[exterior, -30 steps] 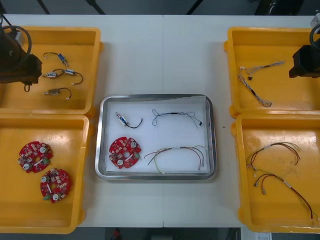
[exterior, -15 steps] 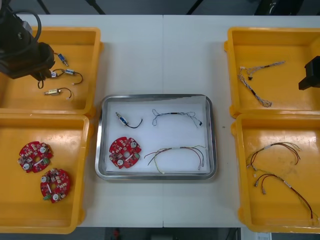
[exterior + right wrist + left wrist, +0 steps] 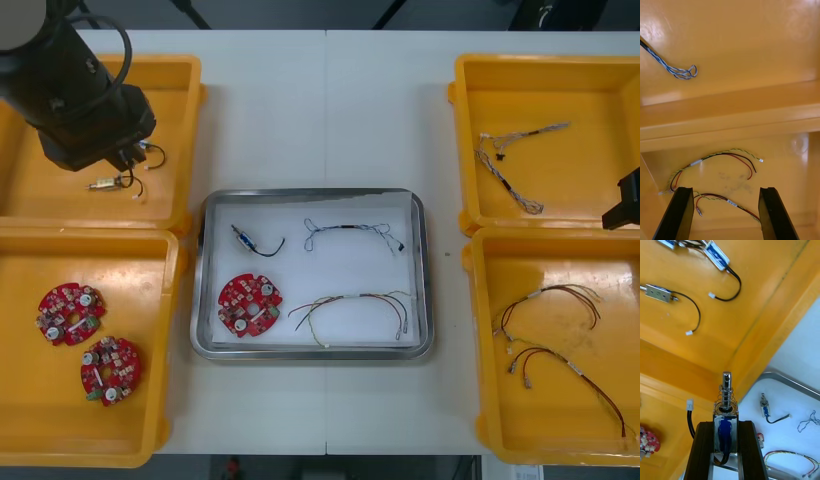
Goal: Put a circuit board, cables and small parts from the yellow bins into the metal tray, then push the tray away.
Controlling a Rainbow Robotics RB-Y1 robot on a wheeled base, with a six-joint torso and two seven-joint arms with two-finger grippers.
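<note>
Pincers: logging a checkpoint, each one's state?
Left pincer: closed on a small metal part, over the far left bin.
Right pincer: open, empty, at the table's right edge.

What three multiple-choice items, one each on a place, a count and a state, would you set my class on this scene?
1. Which bin holds red and yellow cables?
A. the far left bin
B. the near right bin
C. the near left bin

2. How many boards lie in the tray?
A. one
B. two
C. three

3. What state is the left end effector in?
A. open and empty
B. shut on a small part
C. shut on a cable

Key:
1 B: two such cables lie on that bin's floor.
2 A: a single red board lies near the tray's near left corner.
3 B: its fingers clamp the part between them. The right end effector hangs open over the near right bin.
</note>
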